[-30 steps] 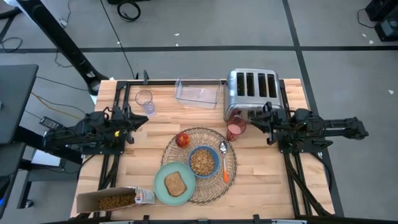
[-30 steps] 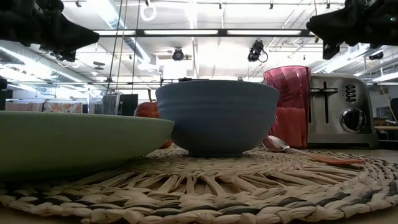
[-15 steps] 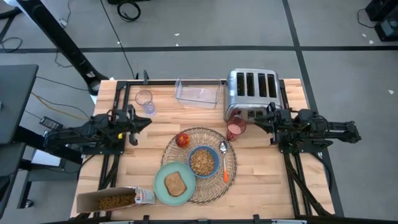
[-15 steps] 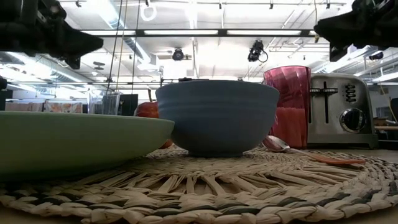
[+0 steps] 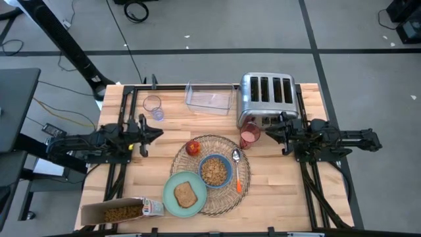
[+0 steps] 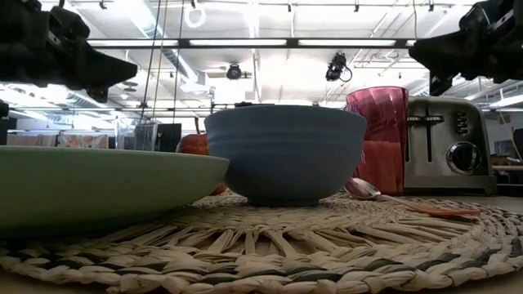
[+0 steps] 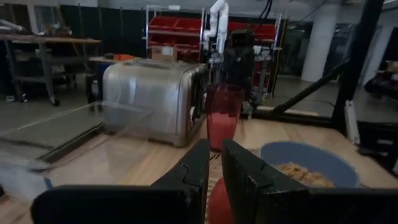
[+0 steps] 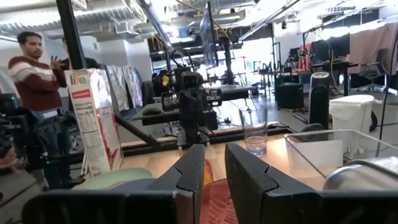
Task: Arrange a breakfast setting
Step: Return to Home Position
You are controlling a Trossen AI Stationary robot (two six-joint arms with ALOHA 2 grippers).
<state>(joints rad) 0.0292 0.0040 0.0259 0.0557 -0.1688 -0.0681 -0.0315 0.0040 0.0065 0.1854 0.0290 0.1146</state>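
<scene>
The left end effector (image 5: 152, 131) hung over the desk (image 5: 276, 197), fingers almost touching, holding nothing. The wicker placemat (image 5: 218, 140) with the blue bowl (image 5: 214, 171), green plate (image 5: 168, 191), spoon (image 5: 237, 172) and red fruit (image 5: 193, 147) lay between it and the right end effector (image 5: 273, 131). That one was nearly closed and empty too, with the dark red cup (image 5: 249, 137) just beside its tip.

Overhead: breakfast things on the wicker placemat (image 5: 227, 199), arms to either side.
Blue bowl (image 5: 214, 171) with cereal mid-mat; green plate (image 5: 170, 189) with toast overlaps the mat's lower-left rim; orange-handled spoon (image 5: 237, 170) just right of bowl; red fruit (image 5: 192, 147) upper left; red cup (image 5: 249, 137) between mat and toaster (image 5: 266, 95). Left gripper (image 5: 152, 131) and right gripper (image 5: 271, 132) are apart from the mat.
</scene>
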